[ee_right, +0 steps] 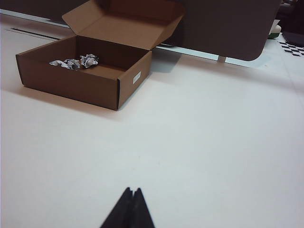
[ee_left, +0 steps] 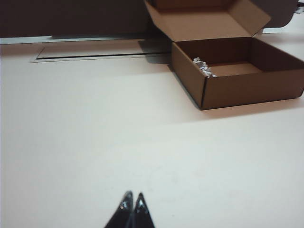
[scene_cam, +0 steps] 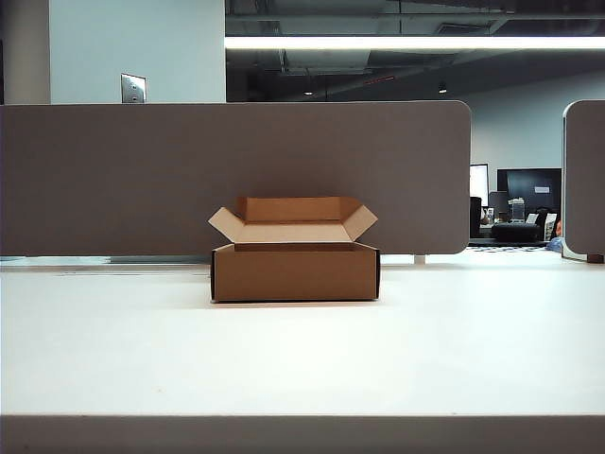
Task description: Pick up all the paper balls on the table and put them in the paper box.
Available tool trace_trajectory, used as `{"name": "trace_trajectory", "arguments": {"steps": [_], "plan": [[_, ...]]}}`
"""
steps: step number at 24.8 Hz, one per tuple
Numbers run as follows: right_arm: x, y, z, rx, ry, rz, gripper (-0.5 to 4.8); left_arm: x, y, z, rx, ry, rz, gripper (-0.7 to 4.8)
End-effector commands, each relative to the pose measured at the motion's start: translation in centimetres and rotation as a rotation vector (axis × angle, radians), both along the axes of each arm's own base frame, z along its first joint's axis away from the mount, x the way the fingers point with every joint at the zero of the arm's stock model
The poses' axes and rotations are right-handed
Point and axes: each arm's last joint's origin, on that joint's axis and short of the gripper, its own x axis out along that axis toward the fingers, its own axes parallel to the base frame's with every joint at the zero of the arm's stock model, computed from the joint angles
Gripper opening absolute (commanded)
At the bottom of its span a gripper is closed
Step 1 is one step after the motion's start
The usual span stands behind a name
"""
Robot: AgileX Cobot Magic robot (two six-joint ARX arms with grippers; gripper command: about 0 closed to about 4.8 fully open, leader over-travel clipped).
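The brown paper box (scene_cam: 294,272) stands open at the middle of the white table (scene_cam: 302,359), flaps spread. Inside it lie two crumpled paper balls (ee_right: 89,60) (ee_right: 65,63), white with dark print; from the left wrist view only one wad (ee_left: 204,67) shows against the box's inner wall. My left gripper (ee_left: 133,194) is nearly shut over bare tabletop, well short of the box (ee_left: 237,71). My right gripper (ee_right: 132,191) is shut on nothing, far back from the box (ee_right: 90,71). Neither arm shows in the exterior view.
A grey-brown divider panel (scene_cam: 236,175) stands right behind the box, with a second panel (scene_cam: 584,180) at the far right. A thin slot (ee_left: 102,53) runs in the tabletop beside the box. The table's pale front edge (scene_cam: 302,433) lies nearest the exterior camera.
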Motion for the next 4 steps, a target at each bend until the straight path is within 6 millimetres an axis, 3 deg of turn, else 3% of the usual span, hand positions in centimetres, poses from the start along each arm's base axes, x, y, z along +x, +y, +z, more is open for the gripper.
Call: {"name": "trace_trajectory", "arguments": {"steps": [1, 4], "plan": [[0.0, 0.0, 0.0, 0.006, -0.015, -0.001, -0.05, 0.1, 0.2, 0.0, 0.001, -0.002, 0.017, -0.05], [0.0, 0.0, 0.0, 0.006, -0.016, 0.000, -0.06, 0.5, 1.2, 0.0, 0.001, -0.002, 0.133, -0.04]]}}
